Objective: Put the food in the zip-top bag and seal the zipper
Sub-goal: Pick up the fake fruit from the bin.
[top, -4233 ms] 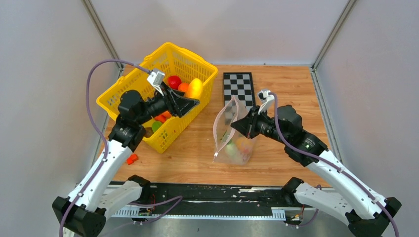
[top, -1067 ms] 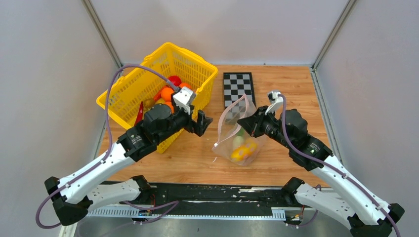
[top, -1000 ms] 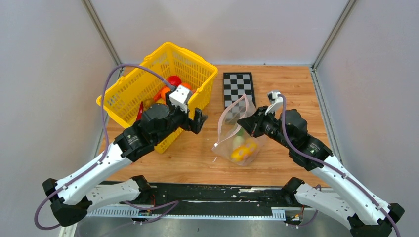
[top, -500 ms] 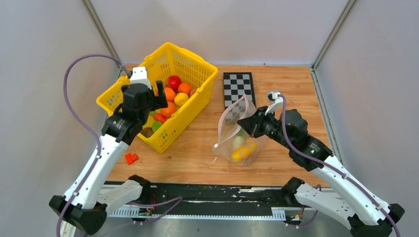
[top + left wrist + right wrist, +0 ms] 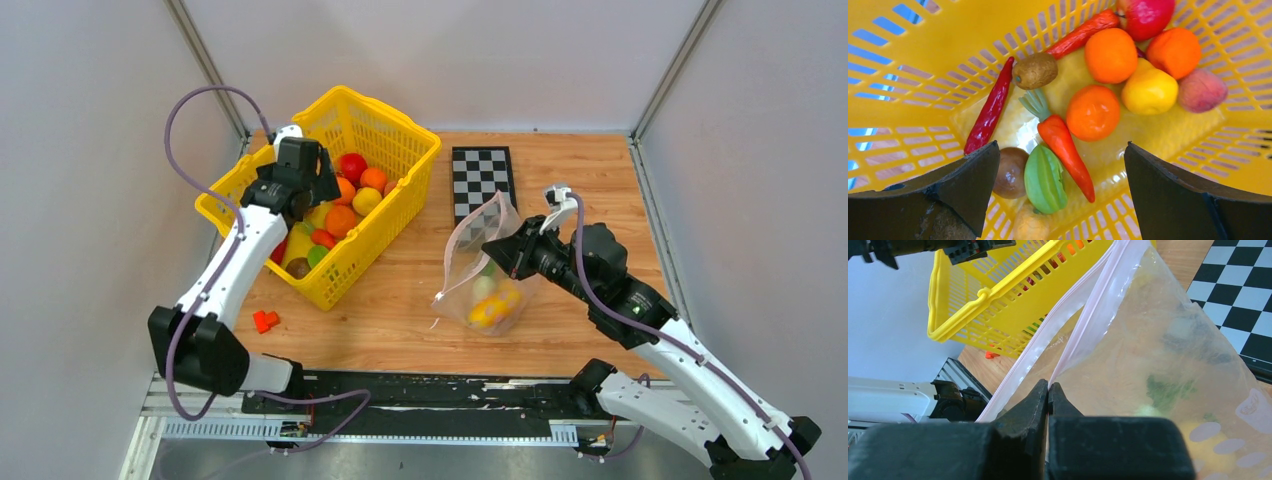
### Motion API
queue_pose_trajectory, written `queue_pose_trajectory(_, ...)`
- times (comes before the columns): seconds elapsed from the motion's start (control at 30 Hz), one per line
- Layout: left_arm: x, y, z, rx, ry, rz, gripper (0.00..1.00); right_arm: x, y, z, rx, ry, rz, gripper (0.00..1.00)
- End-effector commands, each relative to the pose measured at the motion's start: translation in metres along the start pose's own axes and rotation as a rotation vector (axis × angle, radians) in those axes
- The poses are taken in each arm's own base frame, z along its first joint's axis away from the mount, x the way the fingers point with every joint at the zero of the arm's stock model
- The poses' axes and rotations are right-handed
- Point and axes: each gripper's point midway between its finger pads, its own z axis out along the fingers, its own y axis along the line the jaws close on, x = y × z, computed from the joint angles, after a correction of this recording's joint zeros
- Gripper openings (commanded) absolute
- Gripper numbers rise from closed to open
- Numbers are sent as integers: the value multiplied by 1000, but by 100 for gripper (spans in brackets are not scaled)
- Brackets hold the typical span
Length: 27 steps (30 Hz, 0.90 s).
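Note:
The clear zip-top bag [image 5: 480,285] with pale pink dots stands open on the table with yellow, orange and pale food [image 5: 489,303] inside. My right gripper [image 5: 492,247] is shut on the bag's near mouth edge and holds it up; the wrist view shows its jaws pinched on the pinkish zipper [image 5: 1083,315]. My left gripper [image 5: 318,184] is open and empty over the yellow basket [image 5: 391,120]. Its wrist view shows oranges [image 5: 1093,112], a yellow fruit [image 5: 1149,91], a carrot [image 5: 1064,146] and a green piece [image 5: 1045,179] between its fingers [image 5: 973,175].
The basket also holds red chillies [image 5: 989,110], a potato [image 5: 1035,70], a brown round piece [image 5: 1010,172], a peach [image 5: 1201,90] and a red apple [image 5: 1145,15]. A checkerboard [image 5: 482,178] lies behind the bag. A small red piece [image 5: 264,320] lies on the table's left front.
My left arm has swung from the bag's left side back over the basket, gripper open. The right gripper has kept the bag's mouth held up, nearly still.

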Motion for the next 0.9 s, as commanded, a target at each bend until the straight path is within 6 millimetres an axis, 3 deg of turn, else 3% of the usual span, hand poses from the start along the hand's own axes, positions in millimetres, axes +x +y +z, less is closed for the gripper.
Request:
queue_pose_trajectory(0.0, 0, 6, 26, -17, 70, -119, 100, -11, 7, -8, -27, -42, -8, 0)
queue_pose_trajectory(0.2, 35, 3, 60, -100, 180, -213, 100, -11, 8, -9, -29, -49, 6, 0)
queue_pose_trajectory(0.33, 48, 3, 72, -127, 235, -171, 100, -10, 9, -10, -36, -48, 11, 0)
queue_pose_trajectory(0.57, 88, 10, 97, -202, 331, -127, 97, -10, 10, -8, -44, -52, 22, 0)
queue_pose_trajectory(0.87, 126, 11, 112, -219, 405, -125, 87, -11, 8, -11, -31, -56, 20, 0)
